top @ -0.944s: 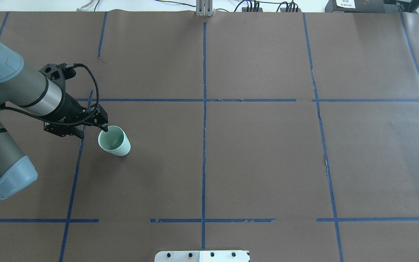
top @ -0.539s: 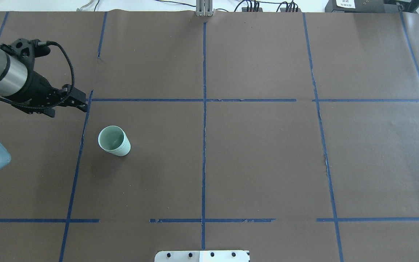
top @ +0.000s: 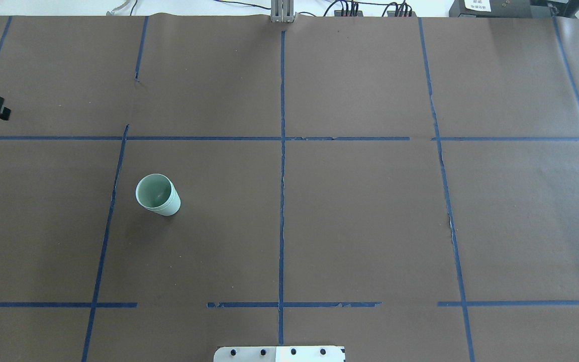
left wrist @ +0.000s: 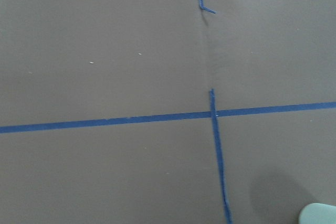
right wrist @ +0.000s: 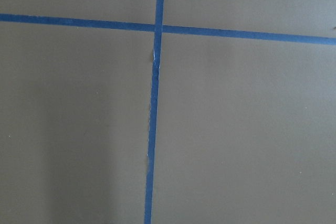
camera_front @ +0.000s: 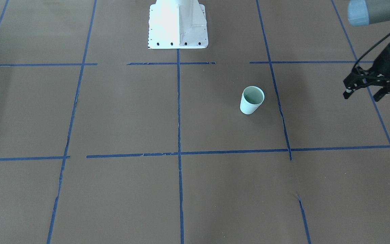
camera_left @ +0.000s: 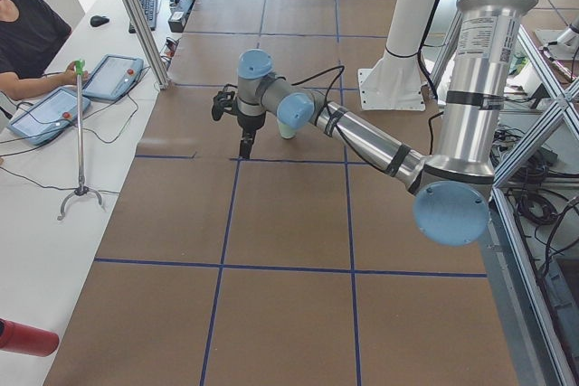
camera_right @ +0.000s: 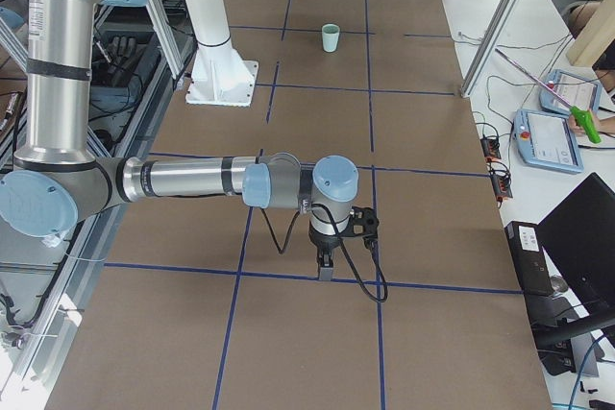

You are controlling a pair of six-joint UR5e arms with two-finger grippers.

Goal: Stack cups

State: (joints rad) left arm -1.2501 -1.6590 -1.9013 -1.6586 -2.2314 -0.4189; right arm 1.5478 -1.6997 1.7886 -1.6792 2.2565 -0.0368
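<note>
Distance is what the coming move turns on. The cup [top: 158,195] stands upright on the brown-papered table [top: 360,226], mouth up, in the half on the robot's left. The left gripper [camera_front: 361,97] hangs well apart from it, out by the table's left edge. From that gripper the cup lies inward, toward the table's middle, across one of the blue tape lines [top: 113,201]. Only a single mint-green shape shows (whether a second cup is nested inside it I cannot tell), so the stack may well be finished already.

The left gripper is spread wide and holds nothing. It points down at the paper from a wrist turned straight down, with the left arm [camera_left: 362,137] bent sharply at the elbow. Its wrist camera looks at paper and tape, with just a corner of the cup at the lower right edge.

The right gripper [camera_right: 325,271] is far off at the opposite end of the table, also pointing down over a tape line; whether it is open or closed I cannot tell. The left arm is plainly the nearer. Any reach for the cup would need a sideways sweep inward, then a vertical approach over the rim.
</note>
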